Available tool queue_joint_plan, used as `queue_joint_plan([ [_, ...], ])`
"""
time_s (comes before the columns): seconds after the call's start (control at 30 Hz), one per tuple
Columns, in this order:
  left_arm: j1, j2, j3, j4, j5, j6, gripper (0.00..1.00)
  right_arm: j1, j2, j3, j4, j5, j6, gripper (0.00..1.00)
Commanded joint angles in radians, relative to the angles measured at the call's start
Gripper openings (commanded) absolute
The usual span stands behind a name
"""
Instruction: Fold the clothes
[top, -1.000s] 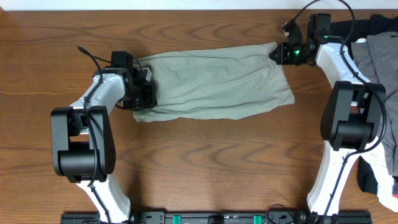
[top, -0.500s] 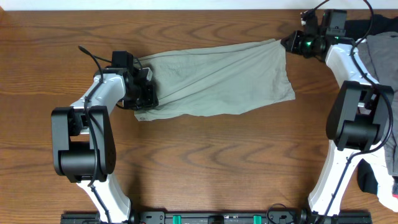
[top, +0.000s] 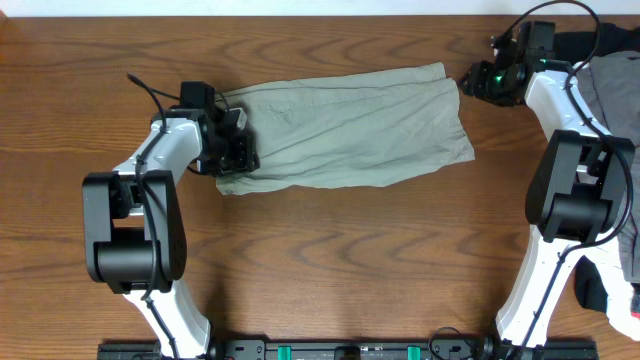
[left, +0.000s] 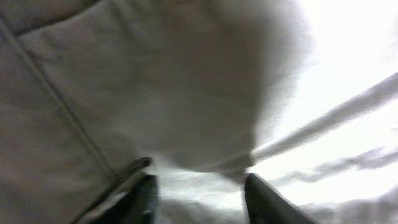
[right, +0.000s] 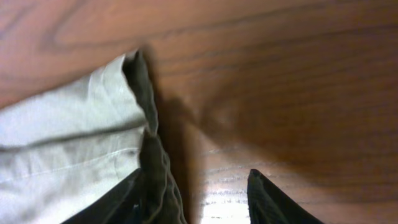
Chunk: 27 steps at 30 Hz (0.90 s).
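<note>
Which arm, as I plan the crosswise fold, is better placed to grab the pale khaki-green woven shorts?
Probably left. The left gripper sits over the left end of the pale khaki-green woven shorts, fabric between its open fingers. The right gripper hangs open beside the far corner, over bare wooden table.

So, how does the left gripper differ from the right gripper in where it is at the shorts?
The left gripper is over the left end of the shorts; the right gripper is beside their top right corner in the overhead view. The left gripper's jaws have cloth between them; the right gripper's have bare table. Both have their jaws apart.
</note>
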<state>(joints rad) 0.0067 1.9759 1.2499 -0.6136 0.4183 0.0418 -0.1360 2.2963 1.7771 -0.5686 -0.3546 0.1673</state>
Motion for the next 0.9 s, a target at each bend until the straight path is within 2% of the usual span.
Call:
queue_joint_plan([
  [0.0,0.003,0.044,-0.011,-0.002,-0.045,0.01,0.6,-0.003,-0.015,0.002,-0.034,-0.125,-0.142,0.49],
  [0.03,0.003,0.044,-0.01,-0.002,-0.044,0.01,0.61,-0.003,-0.019,0.002,-0.05,-0.174,-0.167,0.45],
  [0.1,0.003,0.038,-0.01,-0.006,-0.043,0.01,0.61,0.005,-0.031,0.002,-0.09,-0.258,-0.2,0.29],
  [0.17,0.003,0.022,-0.005,-0.018,-0.029,0.006,0.6,0.021,-0.043,0.002,-0.152,-0.29,-0.199,0.18],
  [0.2,0.003,0.01,-0.003,-0.021,-0.01,0.006,0.59,0.031,-0.046,0.002,-0.187,-0.29,-0.199,0.18],
  [0.27,0.003,-0.027,0.006,-0.021,0.038,0.006,0.48,0.058,-0.047,0.002,-0.285,-0.258,-0.199,0.19],
  [0.37,0.003,-0.084,0.023,-0.006,0.063,-0.037,0.28,0.095,-0.044,0.002,-0.411,-0.109,-0.194,0.15],
  [0.47,0.003,-0.132,0.031,0.026,0.07,-0.07,0.11,0.123,-0.044,0.002,-0.475,0.023,-0.152,0.15],
  [0.5,0.003,-0.143,0.031,0.037,0.072,-0.074,0.08,0.13,-0.044,0.002,-0.492,0.056,-0.141,0.15],
  [0.73,-0.006,-0.152,0.031,0.101,0.072,-0.11,0.06,0.143,-0.044,-0.005,-0.551,0.216,-0.061,0.15],
  [0.87,-0.019,-0.152,0.031,0.114,0.068,-0.102,0.07,0.127,-0.038,-0.006,-0.575,0.536,0.06,0.15],
])
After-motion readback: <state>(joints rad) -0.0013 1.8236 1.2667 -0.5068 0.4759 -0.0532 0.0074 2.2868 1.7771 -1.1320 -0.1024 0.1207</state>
